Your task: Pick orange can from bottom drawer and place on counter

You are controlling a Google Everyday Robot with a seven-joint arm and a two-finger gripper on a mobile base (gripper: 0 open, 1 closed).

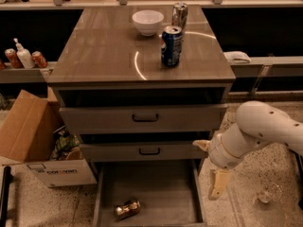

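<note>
The orange can [127, 209] lies on its side near the front left of the open bottom drawer [156, 186]. The counter [113, 46] tops the cabinet above it. My gripper [209, 166] hangs at the drawer's right edge, to the right of the can, higher than it and apart from it. Its cream fingers [219, 183] are spread open and hold nothing. The white arm comes in from the right.
On the counter stand a blue can [171, 45], a silver can [179, 14] and a white bowl [147, 21]. Two upper drawers with black handles [145, 118] are slightly ajar. A cardboard box [33, 136] sits on the floor at left, and a glass [269, 192] at right.
</note>
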